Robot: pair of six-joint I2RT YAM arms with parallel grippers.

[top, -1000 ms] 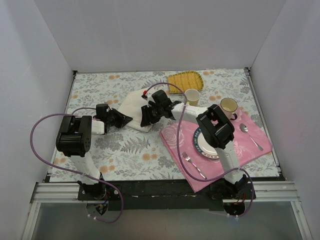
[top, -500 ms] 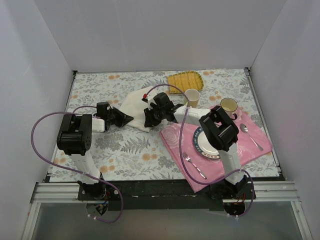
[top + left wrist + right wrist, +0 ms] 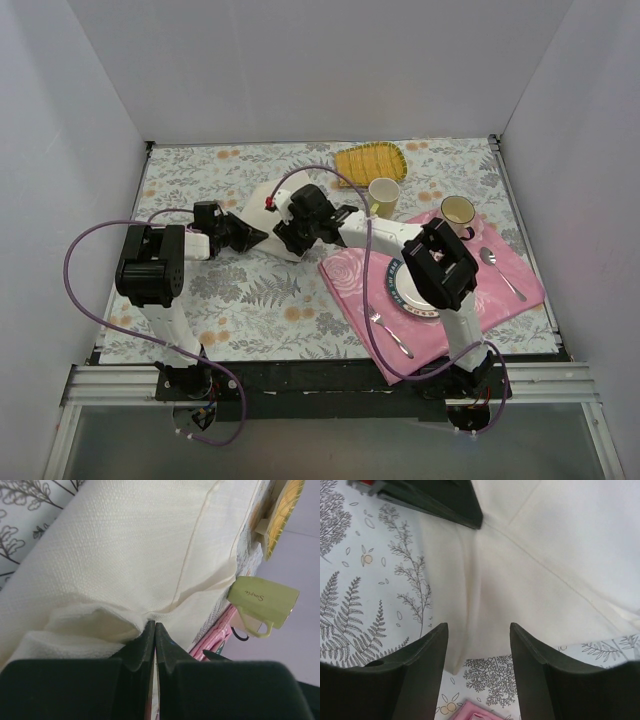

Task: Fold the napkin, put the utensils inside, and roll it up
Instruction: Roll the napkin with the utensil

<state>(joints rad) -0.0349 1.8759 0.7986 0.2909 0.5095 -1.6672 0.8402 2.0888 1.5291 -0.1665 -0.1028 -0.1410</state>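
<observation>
Bright, even overhead light casts soft shadows.

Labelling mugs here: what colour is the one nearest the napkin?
Pale yellow-green mug, clearest in left wrist view.

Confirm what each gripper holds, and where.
Left gripper pinches the napkin at a bunched fold on its edge. Right gripper is open over the napkin, holding nothing.

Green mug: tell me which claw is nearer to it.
Right. The right claw hangs open over the napkin, between the green mug and the left claw, which pinches the napkin farther off.
</observation>
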